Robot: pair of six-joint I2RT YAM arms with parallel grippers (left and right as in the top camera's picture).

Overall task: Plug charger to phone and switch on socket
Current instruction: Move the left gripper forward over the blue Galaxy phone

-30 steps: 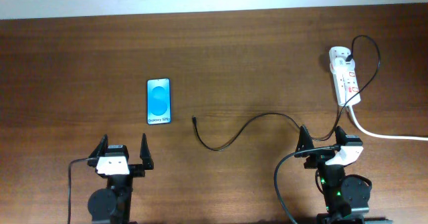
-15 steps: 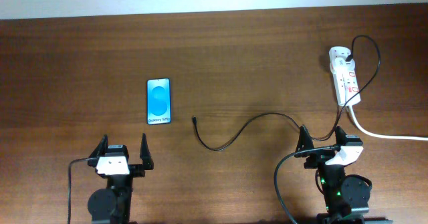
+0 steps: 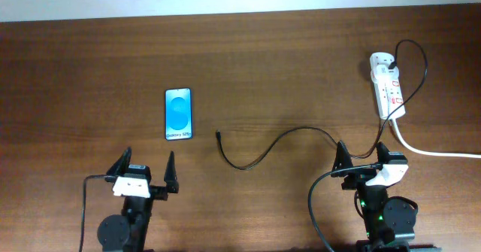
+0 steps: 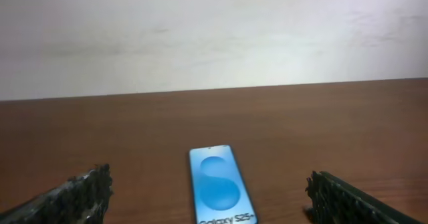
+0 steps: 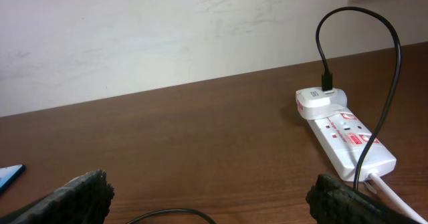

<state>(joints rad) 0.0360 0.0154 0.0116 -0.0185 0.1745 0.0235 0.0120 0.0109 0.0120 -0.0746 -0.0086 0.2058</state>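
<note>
Overhead, the phone [image 3: 178, 113] lies flat on the brown table [image 3: 90, 64], screen up and glowing blue, its long side running from 12 to 6 o'clock. It sits at about 1 o'clock from the left gripper [image 3: 148, 162], well apart from it. The left gripper's fingers are spread wide and hold nothing. In the left wrist view the phone [image 4: 219, 187] shows between the two dark fingertips [image 4: 73, 194], with bare table on either side of it.

The charger [image 3: 278, 141] is a thin black cable. Its free plug tip [image 3: 218, 135] rests on the table at about 4 o'clock from the phone, near it but not touching. From there the cable dips, arches toward 3 o'clock and passes by the right gripper [image 3: 361, 150] before looping up to the socket [image 3: 388, 90].

The socket lies at about 1 o'clock from the right gripper, with a thick white cord [image 3: 436, 153] leaving its near end toward 4 o'clock. In the right wrist view a white adapter [image 5: 321, 102] is plugged into the socket's far end, with the black cable rising from it in a loop. The right gripper's fingers are also spread wide and empty.
</note>
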